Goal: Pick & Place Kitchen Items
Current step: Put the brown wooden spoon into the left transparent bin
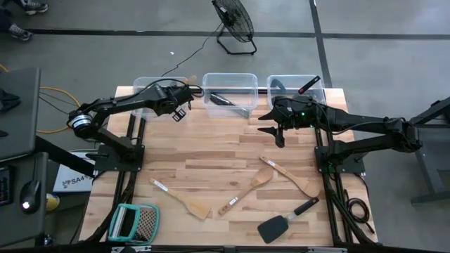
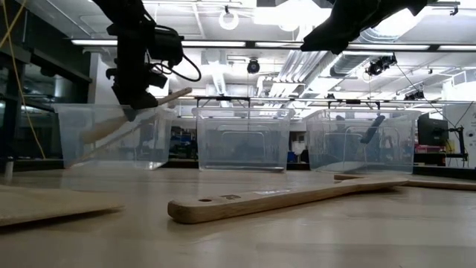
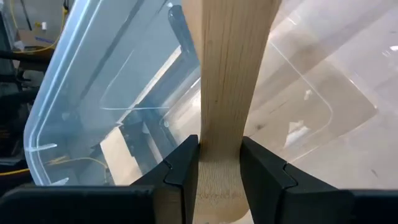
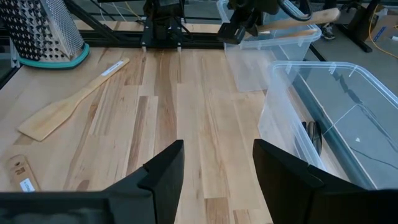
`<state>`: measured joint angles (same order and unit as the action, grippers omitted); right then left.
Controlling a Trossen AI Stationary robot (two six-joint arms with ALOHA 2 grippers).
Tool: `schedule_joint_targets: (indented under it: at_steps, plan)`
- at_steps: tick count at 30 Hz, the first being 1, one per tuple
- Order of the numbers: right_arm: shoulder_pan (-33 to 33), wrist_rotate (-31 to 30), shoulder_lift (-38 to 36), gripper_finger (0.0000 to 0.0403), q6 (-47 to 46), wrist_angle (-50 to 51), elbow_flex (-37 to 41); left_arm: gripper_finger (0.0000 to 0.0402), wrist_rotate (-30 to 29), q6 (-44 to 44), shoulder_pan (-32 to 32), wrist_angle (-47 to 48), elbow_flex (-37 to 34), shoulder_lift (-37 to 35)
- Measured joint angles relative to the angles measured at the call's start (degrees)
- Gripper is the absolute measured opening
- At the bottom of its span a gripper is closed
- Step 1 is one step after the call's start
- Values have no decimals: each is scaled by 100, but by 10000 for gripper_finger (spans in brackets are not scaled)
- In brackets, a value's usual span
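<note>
Left wrist view | left end effector clamps pale, straight-grained wooden utensil | right end effector open, empty

Pale wooden table, carrying three clear bins along far edge, three wooden utensils, black spatula, teal-framed grater.
</note>
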<state>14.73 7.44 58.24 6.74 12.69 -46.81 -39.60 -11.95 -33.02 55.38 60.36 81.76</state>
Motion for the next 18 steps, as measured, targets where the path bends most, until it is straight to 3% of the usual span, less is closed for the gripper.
schedule_joint_targets:
  at_steps: [11,18]
  plan:
    - [2,0,0,184,0,0,0,103,-16,-18,-2,10,0,2]
    - [0,0,0,184,0,1,0,146,-36,-26,-4,19,-7,7]
